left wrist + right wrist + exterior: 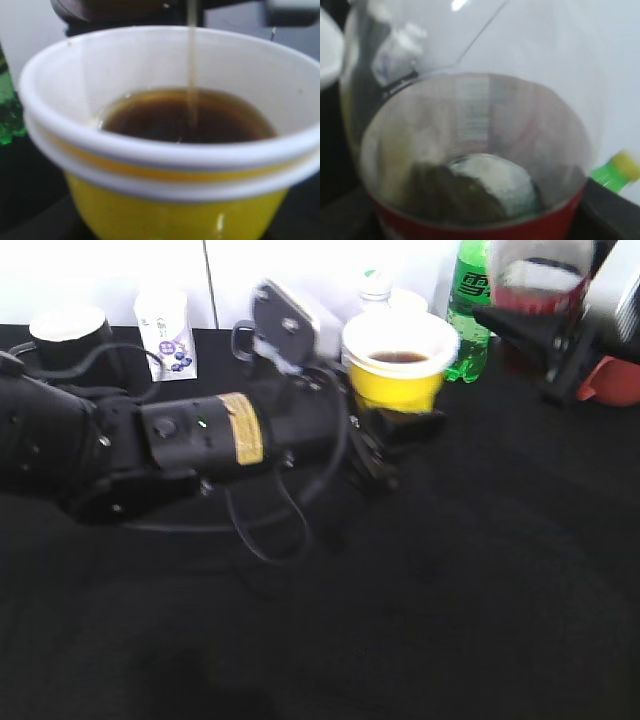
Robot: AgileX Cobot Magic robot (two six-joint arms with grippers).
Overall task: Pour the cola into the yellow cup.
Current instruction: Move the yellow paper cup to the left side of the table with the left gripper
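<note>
Left pincer [395,430] clamped on yellow cup [398,365], right pincer [545,330] gripping tipped cola bottle [540,275]

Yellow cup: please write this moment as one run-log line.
phase: pouring | yellow cup: part full, dark drink | cola bottle: tilted, nearly empty, right arm | stream: thin, entering cup

Cola [190,117] in the yellow cup [397,375], soda bottle [468,310] right behind.

Black table [420,620] with green soda bottle [468,310], small white carton [166,332], dark mug [72,335] at back edge
</note>
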